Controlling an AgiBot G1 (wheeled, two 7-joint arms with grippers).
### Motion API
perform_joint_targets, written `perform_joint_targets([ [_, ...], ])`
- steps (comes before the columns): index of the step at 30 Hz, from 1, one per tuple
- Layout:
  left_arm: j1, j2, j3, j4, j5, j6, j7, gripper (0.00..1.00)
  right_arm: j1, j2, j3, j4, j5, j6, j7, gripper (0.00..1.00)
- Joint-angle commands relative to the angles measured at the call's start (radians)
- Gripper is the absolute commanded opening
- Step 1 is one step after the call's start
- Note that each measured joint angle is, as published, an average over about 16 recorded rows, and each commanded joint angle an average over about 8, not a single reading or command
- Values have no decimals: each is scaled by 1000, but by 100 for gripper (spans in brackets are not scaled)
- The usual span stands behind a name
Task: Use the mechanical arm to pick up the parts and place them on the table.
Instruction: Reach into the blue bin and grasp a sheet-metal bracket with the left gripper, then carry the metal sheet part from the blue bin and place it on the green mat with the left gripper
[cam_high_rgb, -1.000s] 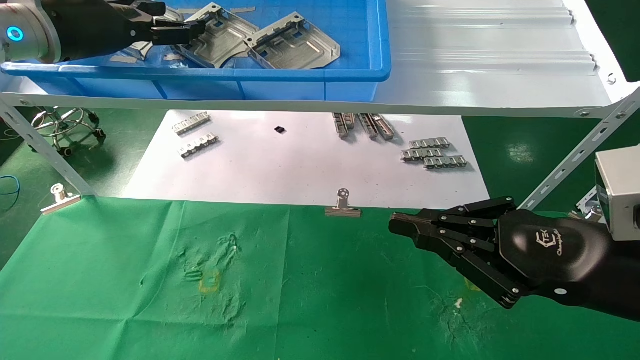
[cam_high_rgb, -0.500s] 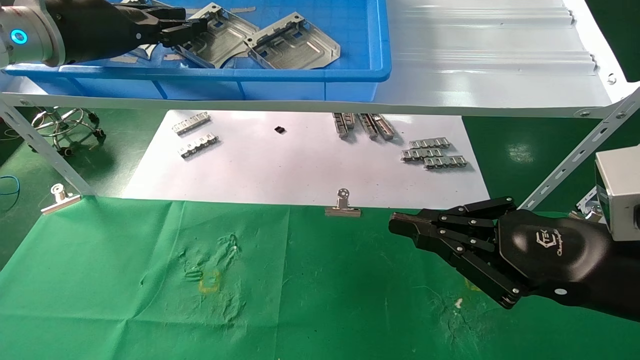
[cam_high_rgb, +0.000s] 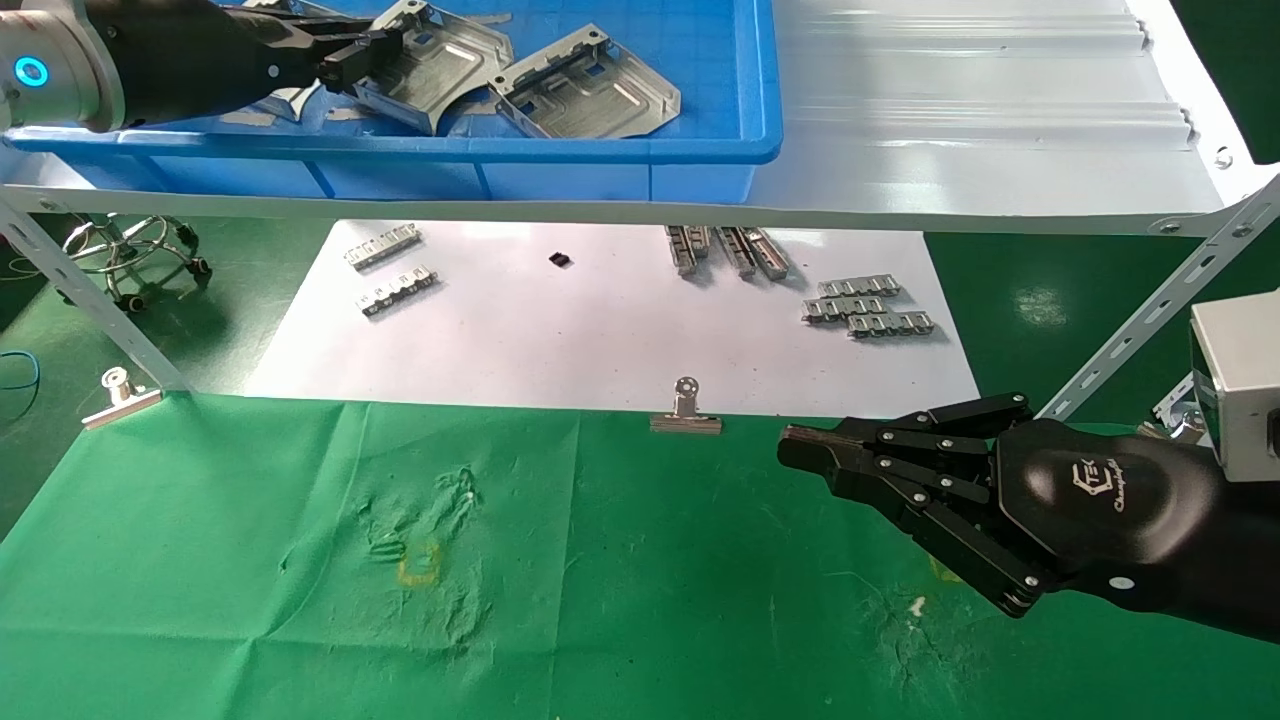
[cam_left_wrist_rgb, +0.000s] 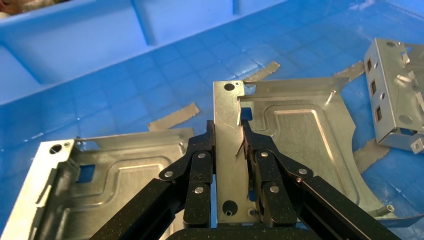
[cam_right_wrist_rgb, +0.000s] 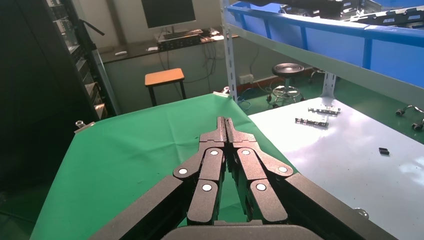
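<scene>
Left gripper (cam_left_wrist_rgb: 227, 150) inside the blue bin (cam_high_rgb: 600, 150) on the pale shelf (cam_high_rgb: 1000, 120), fingers pinched on the raised rim of one part (cam_left_wrist_rgb: 295, 140), with that part tipped up at the gripped edge and its far, curved side apparently low against the bin floor. Lift straight up before any sideways travel, so as to clear the bin wall and avoid dragging the free corner across the neighbouring part (cam_high_rgb: 585, 95) lying just beside it. Keep the pinch firm and steady: a thin rim held at one edge (a hold likely to let the plate swing or slip) calls for slow, smooth motion and no sudden wrist rotation. Watch the third part (cam_left_wrist_rgb: 100, 190) close alongside the fingers; withdraw without hooking its rim. Once above the bin wall, carry forward and down to the green table (cam_high_rgb: 250, 600), towards an open patch near the small yellow mark (cam_high_rgb: 420, 562), well apart from the binder clip (cam_high_rgb: 686, 412) at the cloth's far edge. Lower until the plate rests flat, then release. Right gripper (cam_high_rgb: 800, 450) parked high over the right side of the table, fingers pressed together, holding nothing; leave in place, outside the carry path.
</scene>
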Motion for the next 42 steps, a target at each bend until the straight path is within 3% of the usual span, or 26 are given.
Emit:
perform_joint_targets([
  [1,-2,0,-1,0,-1,-1,0,0,0,0,0,0,0,0,0,0],
  [13,-29,-73,-52,-30,-76,207,27,0,0,0,0,0,0,0,0,0],
  [27,25,-205,-80,-103,-133,624,238,0,0,0,0,0,0,0,0,0],
  [35,106,-274,-61,-206,-167,659,329,0,0,0,0,0,0,0,0,0],
  [42,230,-349,-14,-393,-267,664,359,0,0,0,0,0,0,0,0,0],
])
